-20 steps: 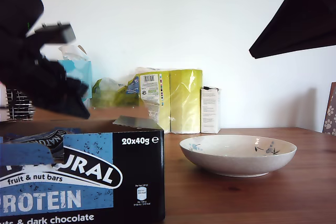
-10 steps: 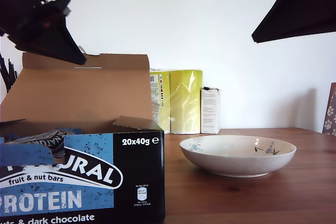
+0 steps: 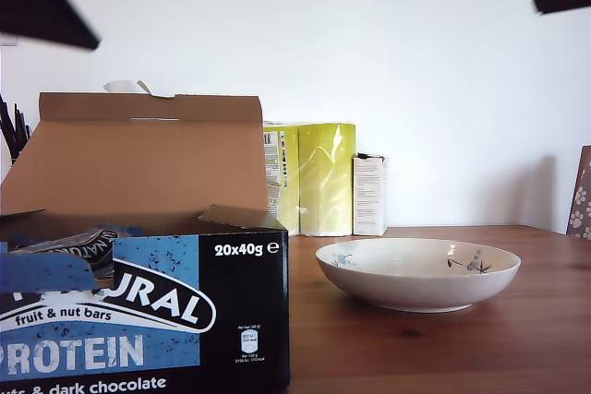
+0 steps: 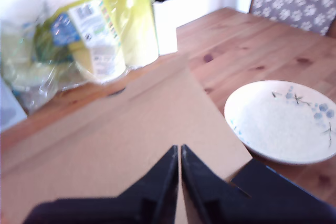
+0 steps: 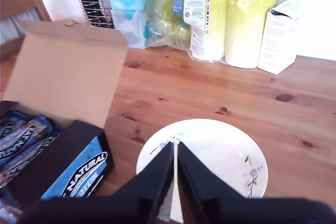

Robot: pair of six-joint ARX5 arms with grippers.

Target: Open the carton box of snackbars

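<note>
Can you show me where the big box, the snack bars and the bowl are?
carton box [image 3: 235, 320]: exterior view, on its black front panel.
snackbars [image 5: 21, 135]: second wrist view, on a dark wrapper inside the open box.
bowl [image 3: 417, 285]: exterior view, on its outer wall.

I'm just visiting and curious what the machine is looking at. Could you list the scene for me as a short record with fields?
carton box: lid flap standing open, brown inside showing
snackbars: dark wrappers, lying inside the open box
bowl: white with blue flowers, empty, at the box's right in the exterior view
behind: yellow-green rolls, small white carton
surface: wooden table
my first gripper: shut, holding nothing, above the flap
my second gripper: shut, holding nothing, above the bowl
</note>
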